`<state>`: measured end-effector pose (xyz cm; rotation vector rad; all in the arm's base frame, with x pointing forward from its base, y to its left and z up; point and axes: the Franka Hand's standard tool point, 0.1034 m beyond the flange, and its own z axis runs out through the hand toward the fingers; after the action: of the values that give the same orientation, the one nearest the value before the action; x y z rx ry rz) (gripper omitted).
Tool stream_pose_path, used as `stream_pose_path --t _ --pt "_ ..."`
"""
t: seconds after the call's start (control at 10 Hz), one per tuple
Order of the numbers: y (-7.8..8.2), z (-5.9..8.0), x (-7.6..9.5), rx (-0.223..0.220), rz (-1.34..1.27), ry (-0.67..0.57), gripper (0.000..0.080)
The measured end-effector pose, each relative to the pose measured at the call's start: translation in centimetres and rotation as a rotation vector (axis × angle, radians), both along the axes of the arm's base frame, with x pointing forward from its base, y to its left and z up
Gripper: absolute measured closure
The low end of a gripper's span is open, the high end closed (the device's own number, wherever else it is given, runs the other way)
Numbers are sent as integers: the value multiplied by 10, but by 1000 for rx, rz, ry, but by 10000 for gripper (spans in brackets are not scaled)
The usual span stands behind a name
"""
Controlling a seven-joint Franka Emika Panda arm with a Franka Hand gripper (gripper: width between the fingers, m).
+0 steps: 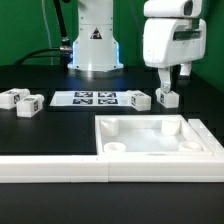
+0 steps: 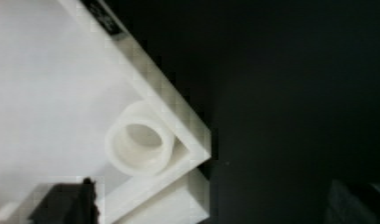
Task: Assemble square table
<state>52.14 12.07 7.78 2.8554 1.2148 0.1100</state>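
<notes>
The white square table top (image 1: 150,139) lies sockets-up at the front right, against the fence. Four short white tagged legs lie loose on the black table: two at the exterior view's left (image 1: 10,98) (image 1: 30,102), one by the marker board (image 1: 138,100), and one (image 1: 167,98) just under my gripper. My gripper (image 1: 173,80) hangs above the top's far right corner, open and empty. In the wrist view the gripper (image 2: 213,202) stands wide, with dark fingertips (image 2: 66,200) at the frame edge. One corner of the top (image 2: 62,90) with its round socket (image 2: 142,140) lies below; no leg shows between the jaws.
The marker board (image 1: 95,98) lies flat at mid-table. The long white fence (image 1: 50,168) runs along the front and up the exterior view's right side. The robot base (image 1: 93,40) stands at the back.
</notes>
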Motion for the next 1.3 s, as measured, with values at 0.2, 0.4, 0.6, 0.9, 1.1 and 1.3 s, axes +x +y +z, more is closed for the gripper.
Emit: stream_pose_path --t 0.2,0.4,0.6,0.9,1.1,1.3 --pt "15 -7 -25 16 -266 33 150" --pt "39 -4 -48 -21 -460 100 150" --pt "44 -6 -52 -34 -462 118 150" --pt "38 -8 -62 -143 -490 273 150" --pt "38 -10 -60 -217 -469 388 150" --pt "36 -10 -70 -306 -447 507 150"
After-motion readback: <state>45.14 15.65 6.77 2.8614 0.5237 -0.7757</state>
